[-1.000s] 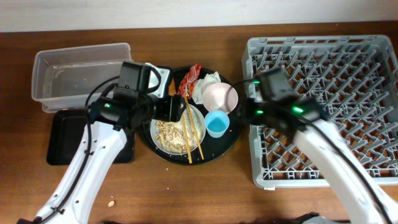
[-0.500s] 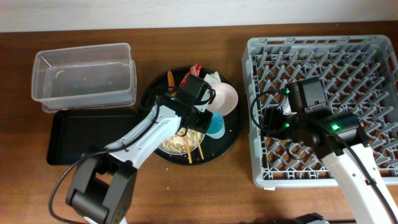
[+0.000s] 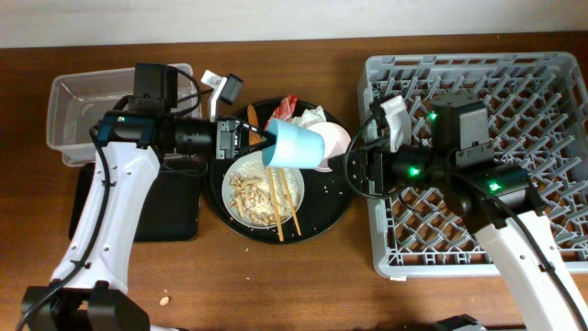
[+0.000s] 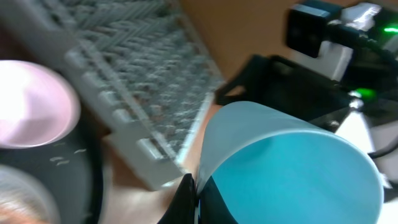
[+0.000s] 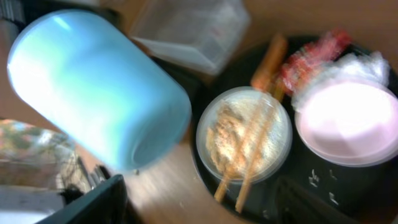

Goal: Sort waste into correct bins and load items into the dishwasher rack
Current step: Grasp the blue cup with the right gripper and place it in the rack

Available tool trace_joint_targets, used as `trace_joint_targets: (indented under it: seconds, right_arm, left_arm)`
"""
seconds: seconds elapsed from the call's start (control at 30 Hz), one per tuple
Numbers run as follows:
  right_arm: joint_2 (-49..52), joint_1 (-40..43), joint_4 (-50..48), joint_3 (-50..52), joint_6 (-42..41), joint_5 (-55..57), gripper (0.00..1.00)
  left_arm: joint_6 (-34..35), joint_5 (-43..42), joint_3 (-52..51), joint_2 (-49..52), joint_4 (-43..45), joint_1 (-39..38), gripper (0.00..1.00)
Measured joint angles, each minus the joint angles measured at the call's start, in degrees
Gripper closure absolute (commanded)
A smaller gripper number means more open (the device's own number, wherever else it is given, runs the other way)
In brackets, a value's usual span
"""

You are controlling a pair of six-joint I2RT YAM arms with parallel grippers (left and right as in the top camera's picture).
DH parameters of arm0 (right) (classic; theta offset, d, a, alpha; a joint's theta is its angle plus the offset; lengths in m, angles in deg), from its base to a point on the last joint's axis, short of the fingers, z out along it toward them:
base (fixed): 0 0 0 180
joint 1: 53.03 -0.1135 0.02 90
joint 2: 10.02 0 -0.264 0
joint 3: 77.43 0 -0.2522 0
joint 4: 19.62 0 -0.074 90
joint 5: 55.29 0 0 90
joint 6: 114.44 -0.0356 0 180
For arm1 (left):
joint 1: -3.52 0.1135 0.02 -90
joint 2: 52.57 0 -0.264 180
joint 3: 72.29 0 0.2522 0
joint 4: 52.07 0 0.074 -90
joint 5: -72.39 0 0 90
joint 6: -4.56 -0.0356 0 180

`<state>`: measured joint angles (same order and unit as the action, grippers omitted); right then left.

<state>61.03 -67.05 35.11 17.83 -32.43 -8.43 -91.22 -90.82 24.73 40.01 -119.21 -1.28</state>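
Holding the light blue cup (image 3: 296, 145) by the wall at its rim, my left gripper (image 3: 265, 147) is clamped on it. The cup hangs tipped on its side above the round black tray (image 3: 323, 217), its base pointing toward the dishwasher rack (image 3: 514, 92). From overhead it hides the edge of the small pink bowl (image 3: 334, 141). Below sits the wider white shallow bowl (image 3: 235, 175) with beige food scraps (image 3: 250, 195) and the chopsticks (image 3: 281, 195) lying across it. The red wrapper (image 3: 285, 110) and crumpled napkin (image 3: 313, 117) lie at the tray's far side. My right gripper (image 3: 353, 171) hovers at the tray's right edge, fingers apart and holding nothing. The clear tub (image 3: 83, 115) and black bin tray (image 3: 175, 216) rest on the table (image 3: 303, 285) at left.
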Motion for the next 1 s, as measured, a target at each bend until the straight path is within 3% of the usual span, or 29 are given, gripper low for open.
trace_joint_targets:
  seconds: [0.13, 0.23, 0.37, 0.5, 0.53, 0.57, 0.6, 0.7, 0.8, 0.93, 1.0]
  right_arm:
    - [0.0, 0.0, -6.6, 0.0, 6.2, -13.6, 0.16]
    - [0.0, 0.0, -9.4, 0.0, 7.4, -16.5, 0.16]
    - [0.3, -2.7, -14.7, 0.0, 8.1, -17.7, 0.25]
    - [0.5, -3.7, -15.7, 0.0, 7.5, -18.3, 0.49]
    - [0.5, -3.7, -15.7, 0.0, 6.8, -18.7, 0.5]
    - [0.5, -3.7, -15.3, 0.0, 6.6, -18.9, 0.52]
    - [0.5, -3.7, -14.7, 0.0, 6.2, -18.9, 0.53]
    - [0.5, -3.5, -12.2, 0.0, 6.2, -16.6, 0.56]
    - [-3.0, 2.2, -4.0, 0.0, 5.8, -10.3, 0.55]
    - [-10.2, 19.3, 16.9, -0.9, 4.5, -0.3, 0.55]
    - [-10.5, 33.5, 28.8, -0.6, 0.8, 14.7, 0.57]
  left_arm:
    - [-0.7, -9.6, 0.0, 0.0, 0.0, 0.0, 1.0]
    - [-0.7, -13.7, 0.0, 0.0, 0.0, 0.0, 1.0]
    - [-0.7, -15.1, 0.0, 0.0, 0.0, -1.2, 1.0]
    - [-0.7, -15.3, 0.0, 0.0, 0.0, -1.9, 1.0]
    - [-0.7, -15.6, 0.0, 0.0, 0.1, -1.9, 0.97]
    - [-0.7, -15.5, 0.0, 0.0, 0.1, -1.8, 0.77]
    - [-0.8, -15.4, 0.0, 0.0, 0.1, -1.8, 0.01]
    - [-0.9, -13.4, 0.0, 0.0, 0.4, -1.9, 0.01]
    - [-0.9, -5.4, 0.0, 0.0, 0.2, -1.8, 0.01]
    - [-0.9, 3.3, 0.0, 0.0, 0.4, -1.9, 0.01]
    - [-0.9, 6.4, 0.0, 0.0, 0.3, -1.9, 0.01]
